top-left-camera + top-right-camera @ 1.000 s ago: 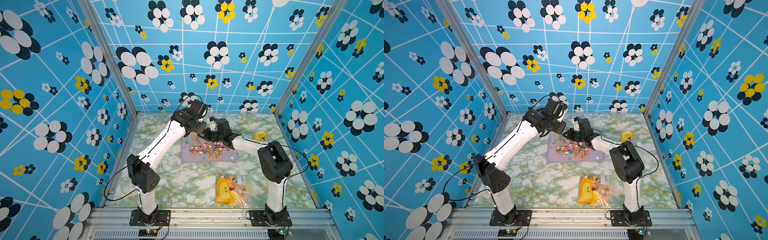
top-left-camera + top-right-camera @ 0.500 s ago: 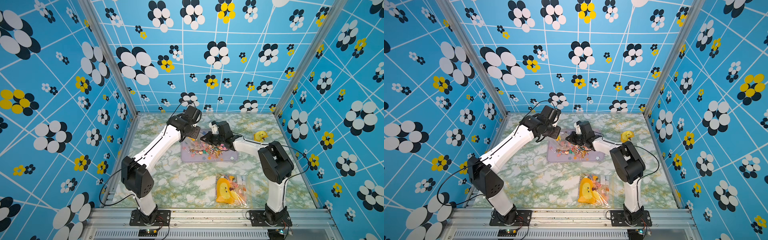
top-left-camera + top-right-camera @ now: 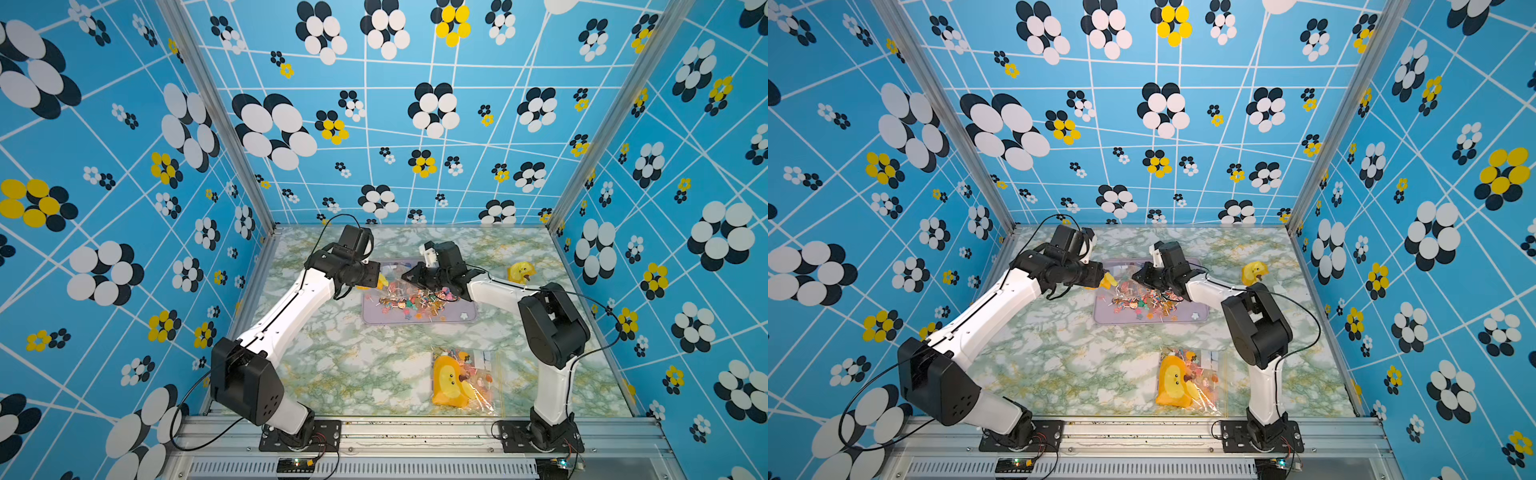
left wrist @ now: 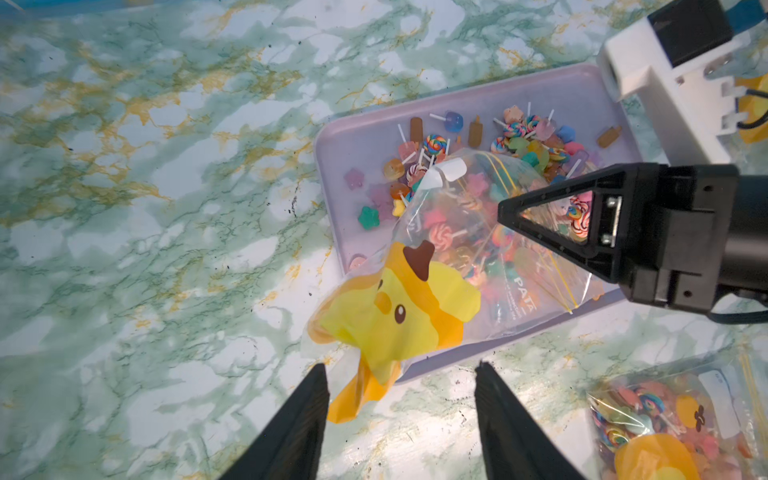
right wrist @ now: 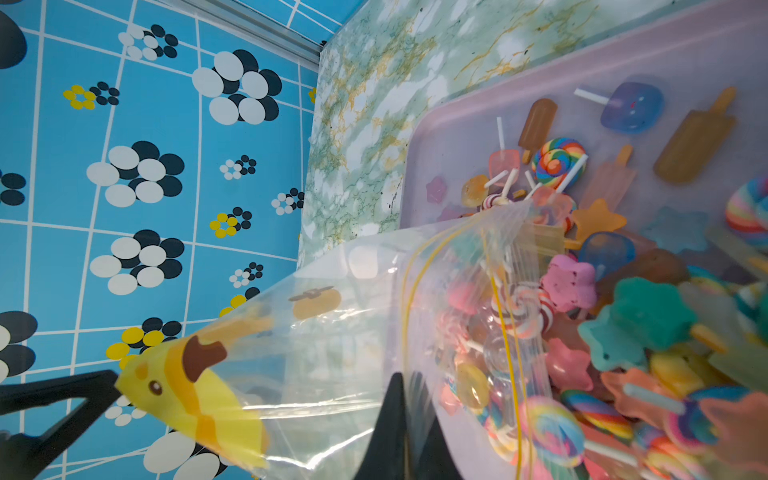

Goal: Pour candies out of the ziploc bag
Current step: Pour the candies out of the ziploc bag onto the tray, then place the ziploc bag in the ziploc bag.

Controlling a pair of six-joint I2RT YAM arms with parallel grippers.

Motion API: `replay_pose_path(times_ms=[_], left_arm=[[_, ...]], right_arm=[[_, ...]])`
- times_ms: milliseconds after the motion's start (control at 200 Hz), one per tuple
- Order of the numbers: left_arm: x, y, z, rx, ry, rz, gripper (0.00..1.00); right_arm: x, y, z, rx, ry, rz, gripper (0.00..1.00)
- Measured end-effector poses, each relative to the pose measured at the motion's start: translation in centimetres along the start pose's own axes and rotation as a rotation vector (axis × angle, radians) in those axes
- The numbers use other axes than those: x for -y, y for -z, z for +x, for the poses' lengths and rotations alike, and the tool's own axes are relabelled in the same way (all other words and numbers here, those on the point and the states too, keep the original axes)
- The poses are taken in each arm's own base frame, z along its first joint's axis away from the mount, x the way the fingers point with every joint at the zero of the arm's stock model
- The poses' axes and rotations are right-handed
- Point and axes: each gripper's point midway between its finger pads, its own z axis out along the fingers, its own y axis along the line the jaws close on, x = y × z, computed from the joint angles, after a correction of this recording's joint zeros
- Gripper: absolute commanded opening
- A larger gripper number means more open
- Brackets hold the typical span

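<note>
The clear ziploc bag (image 4: 415, 316) with a yellow duck print hangs tilted over the lilac tray (image 4: 361, 137), its mouth down among the candies (image 4: 434, 143). My right gripper (image 5: 405, 378) is shut on the bag's clear film near the yellow zip line. My left gripper (image 4: 401, 368) is open, and the bag's orange bottom corner dangles between its spread fingers, close to one of them. Lollipops, stars and ice-lolly shapes lie heaped on the tray (image 3: 465, 318) in both top views. Some candies (image 5: 636, 324) show through the bag's mouth.
A second filled ziploc bag (image 3: 461, 380) lies flat on the marble table near the front, beside the right arm's base. A small yellow duck-print item (image 3: 521, 272) sits at the back right. Blue flowered walls enclose the table on three sides.
My left gripper has opened and let go of the bag's bottom corner, and the left arm has drawn back to the left. The right gripper keeps its hold.
</note>
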Motion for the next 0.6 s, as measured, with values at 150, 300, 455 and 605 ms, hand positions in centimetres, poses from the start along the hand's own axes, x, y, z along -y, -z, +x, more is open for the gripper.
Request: replay_pose_path(times_ms=[150, 300, 455, 605], left_arm=[[-0.6, -0.7, 1.4, -0.017, 0.043, 0.015, 0.62], [-2.2, -0.5, 2.6, -0.002, 0.141, 0.05, 0.62], [-3.7, -0.5, 3.7, 0.018, 0.256, 0.102, 0.6], [-4.0, -1.3, 5.8, 0.003, 0.347, 0.165, 0.61]], right_arm=[[-0.1, 0.0, 0.1, -0.002, -0.011, -0.003, 0.09], [-0.4, -0.1, 0.4, -0.015, -0.008, -0.013, 0.12], [-1.1, -0.4, 1.2, -0.036, 0.002, -0.028, 0.18], [-2.2, -0.5, 2.0, -0.051, 0.032, -0.043, 0.18]])
